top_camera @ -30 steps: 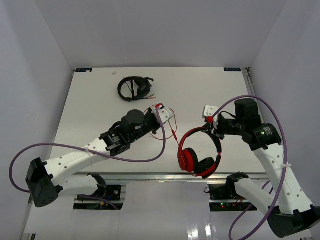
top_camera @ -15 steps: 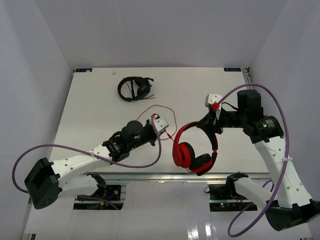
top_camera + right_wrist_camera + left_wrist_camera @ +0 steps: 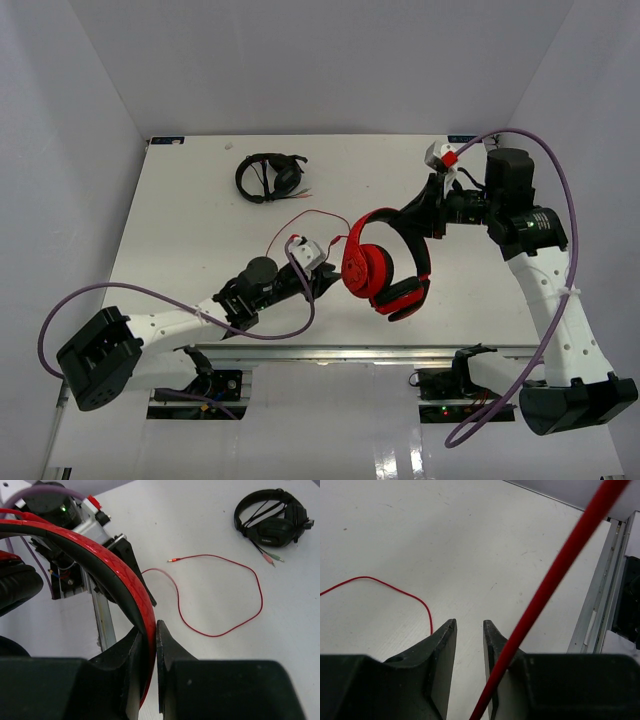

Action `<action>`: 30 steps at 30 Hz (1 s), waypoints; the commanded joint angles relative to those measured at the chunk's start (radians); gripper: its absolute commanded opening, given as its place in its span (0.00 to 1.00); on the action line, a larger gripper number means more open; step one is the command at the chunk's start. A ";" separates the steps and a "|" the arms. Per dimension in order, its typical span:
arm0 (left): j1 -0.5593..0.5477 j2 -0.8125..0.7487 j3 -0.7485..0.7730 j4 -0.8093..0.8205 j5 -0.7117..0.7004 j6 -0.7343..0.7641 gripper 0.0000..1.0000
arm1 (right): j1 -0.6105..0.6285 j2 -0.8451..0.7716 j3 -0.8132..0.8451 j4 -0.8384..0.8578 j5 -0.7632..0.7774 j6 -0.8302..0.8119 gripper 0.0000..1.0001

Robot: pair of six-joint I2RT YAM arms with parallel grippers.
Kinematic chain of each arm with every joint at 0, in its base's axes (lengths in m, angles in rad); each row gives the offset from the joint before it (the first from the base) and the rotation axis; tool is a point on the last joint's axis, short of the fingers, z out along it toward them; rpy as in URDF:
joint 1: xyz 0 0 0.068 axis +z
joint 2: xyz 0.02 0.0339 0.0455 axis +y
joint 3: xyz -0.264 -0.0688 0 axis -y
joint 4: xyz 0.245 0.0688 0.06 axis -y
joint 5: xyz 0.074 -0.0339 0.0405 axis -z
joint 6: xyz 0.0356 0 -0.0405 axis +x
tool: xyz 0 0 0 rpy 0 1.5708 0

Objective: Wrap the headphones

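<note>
The red headphones (image 3: 370, 268) hang tilted above the table's middle right. My right gripper (image 3: 427, 208) is shut on their red headband (image 3: 116, 566), seen close up in the right wrist view, where the gripper (image 3: 150, 627) pinches the band. The thin red cable (image 3: 310, 214) loops over the table from the headphones; its plug end lies loose (image 3: 172, 560). My left gripper (image 3: 326, 284) is low near the front edge, left of the ear cups. Its jaws (image 3: 469, 623) stand a narrow gap apart with bare table between them. A blurred stretch of cable (image 3: 560, 565) crosses in front of its right finger.
Black headphones (image 3: 270, 177) with their own cable lie at the back left, also visible in the right wrist view (image 3: 272, 517). The metal rail of the table's front edge (image 3: 600, 605) is in front of the left gripper. White walls enclose the table.
My right gripper has lifted the red headphones up and toward the back. My left gripper has moved toward the front edge, and the cable loop has shifted with it.
</note>
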 commanded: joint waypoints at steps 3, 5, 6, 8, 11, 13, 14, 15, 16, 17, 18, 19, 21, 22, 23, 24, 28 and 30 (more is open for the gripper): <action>0.005 0.011 -0.016 0.090 0.028 -0.018 0.40 | -0.045 0.003 0.086 0.101 -0.115 0.179 0.08; 0.006 0.010 -0.030 0.093 0.026 -0.016 0.40 | -0.064 0.009 0.102 0.112 -0.114 0.204 0.08; 0.006 0.010 -0.038 0.095 0.025 -0.016 0.40 | -0.074 0.012 0.110 0.117 -0.114 0.217 0.08; 0.006 0.008 -0.060 0.107 0.018 -0.022 0.40 | -0.091 0.018 0.125 0.131 -0.112 0.249 0.08; 0.006 0.014 -0.086 0.121 0.017 -0.033 0.40 | -0.119 0.024 0.144 0.158 -0.103 0.308 0.08; 0.006 0.019 -0.101 0.130 0.020 -0.041 0.40 | -0.134 0.027 0.152 0.174 -0.095 0.342 0.08; 0.006 0.020 -0.108 0.136 0.022 -0.047 0.40 | -0.143 0.028 0.156 0.180 -0.089 0.358 0.08; 0.006 0.019 -0.117 0.141 0.022 -0.051 0.40 | -0.151 0.028 0.160 0.181 -0.081 0.363 0.08; 0.006 0.018 -0.125 0.147 0.023 -0.055 0.39 | -0.159 0.028 0.163 0.183 -0.073 0.369 0.08; 0.006 0.017 -0.132 0.150 0.023 -0.058 0.39 | -0.166 0.028 0.165 0.184 -0.065 0.375 0.08; 0.006 0.013 -0.138 0.156 0.026 -0.061 0.39 | -0.175 0.028 0.166 0.191 -0.055 0.391 0.08; 0.005 0.007 -0.145 0.160 0.028 -0.064 0.39 | -0.184 0.028 0.167 0.199 -0.046 0.408 0.08; 0.006 -0.002 -0.154 0.160 0.031 -0.069 0.39 | -0.199 0.028 0.164 0.216 -0.042 0.436 0.08; 0.006 -0.007 -0.159 0.160 0.032 -0.071 0.38 | -0.215 0.029 0.164 0.222 -0.042 0.447 0.08; 0.006 -0.011 -0.164 0.160 0.033 -0.073 0.37 | -0.230 0.030 0.164 0.229 -0.042 0.458 0.08; 0.005 -0.014 -0.166 0.160 0.033 -0.075 0.36 | -0.234 0.031 0.164 0.239 -0.047 0.472 0.08; 0.005 -0.017 -0.186 0.172 0.034 -0.083 0.26 | -0.252 0.029 0.166 0.273 -0.056 0.515 0.08; 0.006 -0.008 -0.187 0.186 0.035 -0.086 0.21 | -0.253 0.027 0.162 0.284 -0.059 0.528 0.08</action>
